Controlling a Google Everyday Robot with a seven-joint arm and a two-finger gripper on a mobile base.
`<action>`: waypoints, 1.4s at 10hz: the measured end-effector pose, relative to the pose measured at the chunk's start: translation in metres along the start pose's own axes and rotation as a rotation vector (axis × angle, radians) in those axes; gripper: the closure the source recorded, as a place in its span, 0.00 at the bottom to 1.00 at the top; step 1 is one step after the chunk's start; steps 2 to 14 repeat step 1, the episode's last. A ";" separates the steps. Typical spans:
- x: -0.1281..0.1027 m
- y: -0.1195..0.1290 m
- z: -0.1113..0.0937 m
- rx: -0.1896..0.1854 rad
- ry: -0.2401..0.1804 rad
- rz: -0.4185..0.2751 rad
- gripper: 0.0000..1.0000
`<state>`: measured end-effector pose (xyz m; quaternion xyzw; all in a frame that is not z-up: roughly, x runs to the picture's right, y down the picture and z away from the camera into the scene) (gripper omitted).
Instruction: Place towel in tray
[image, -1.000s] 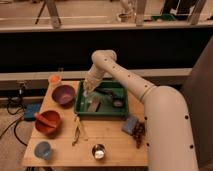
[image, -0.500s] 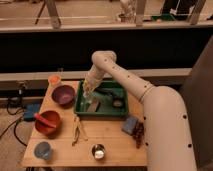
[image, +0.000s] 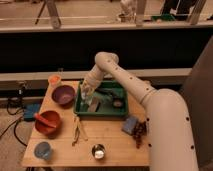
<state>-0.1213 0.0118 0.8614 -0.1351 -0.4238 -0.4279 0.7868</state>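
Towel (image: 88, 96), pale and hanging, sits at the left end of the green tray (image: 119, 112), directly under our gripper (image: 87, 91), which hovers there so the cloth lands inside the rim; we cannot tell whether it grips.

Arm (image: 125, 80): smooth off-white casing, thick rounded segments, bulbous elbow joint at frame centre. Broad pale base shell fills lower right. Gripper (image: 87, 95) at tray's left side: pale, slim, details indistinct.
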 end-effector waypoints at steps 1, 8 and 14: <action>-0.002 -0.003 0.001 0.011 -0.002 -0.019 0.20; -0.002 -0.003 0.001 0.011 -0.002 -0.019 0.20; -0.002 -0.003 0.001 0.011 -0.002 -0.019 0.20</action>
